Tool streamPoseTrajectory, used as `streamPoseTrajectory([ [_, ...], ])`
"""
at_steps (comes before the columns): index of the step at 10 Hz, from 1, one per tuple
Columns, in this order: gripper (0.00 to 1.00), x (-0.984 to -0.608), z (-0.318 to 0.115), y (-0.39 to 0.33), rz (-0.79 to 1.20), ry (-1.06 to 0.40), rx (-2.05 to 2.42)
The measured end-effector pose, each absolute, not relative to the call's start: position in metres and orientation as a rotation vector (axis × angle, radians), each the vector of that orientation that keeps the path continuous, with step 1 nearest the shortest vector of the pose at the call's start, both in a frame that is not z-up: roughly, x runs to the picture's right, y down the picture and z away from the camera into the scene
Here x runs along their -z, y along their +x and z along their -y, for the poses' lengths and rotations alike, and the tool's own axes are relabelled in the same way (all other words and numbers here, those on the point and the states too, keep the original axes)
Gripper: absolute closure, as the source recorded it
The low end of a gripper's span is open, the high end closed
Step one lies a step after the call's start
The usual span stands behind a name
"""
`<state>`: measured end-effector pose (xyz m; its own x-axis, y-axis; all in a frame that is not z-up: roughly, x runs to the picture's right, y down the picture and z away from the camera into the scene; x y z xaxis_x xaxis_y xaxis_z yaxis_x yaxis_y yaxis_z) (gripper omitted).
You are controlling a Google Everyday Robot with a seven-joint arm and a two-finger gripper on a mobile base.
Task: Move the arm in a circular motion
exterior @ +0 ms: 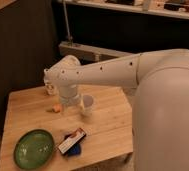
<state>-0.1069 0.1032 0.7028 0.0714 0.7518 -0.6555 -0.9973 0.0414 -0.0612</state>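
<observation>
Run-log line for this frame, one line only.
arm: stretched over wooden table | claw: well above table, between orange item and white cup | green plate: near corner

I work from a single view; it sits high, just behind the bulky near segment of the arm (pixel 163 105), and looks forward and down across the table (pixel 110 131); that white shell fills the right side of my frame, very near the lens, and tapers away leftward toward mid-frame; the gripper (pixel 66 102) hangs at the far end, well above the table's middle, beside a pale cup (pixel 87 105); the table lies at middle distance, its near left corner with a green plate (pixel 34 148) at the bottom edge; beyond it I face a dark wall (pixel 18 50) and a shelf (pixel 138 9) along the top.
</observation>
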Motion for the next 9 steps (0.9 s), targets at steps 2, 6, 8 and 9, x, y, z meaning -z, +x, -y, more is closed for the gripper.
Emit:
streamPoseTrajectory([
  [2, 0.35, -0.703, -0.102, -0.108, -0.521, -0.590, -1.436],
  [6, 0.35, -0.702, -0.071, -0.151, -0.473, -0.568, -1.311],
  [8, 0.35, -0.706, -0.036, -0.206, -0.427, -0.557, -1.226],
  [9, 0.35, -0.709, -0.024, -0.216, -0.414, -0.552, -1.215],
])
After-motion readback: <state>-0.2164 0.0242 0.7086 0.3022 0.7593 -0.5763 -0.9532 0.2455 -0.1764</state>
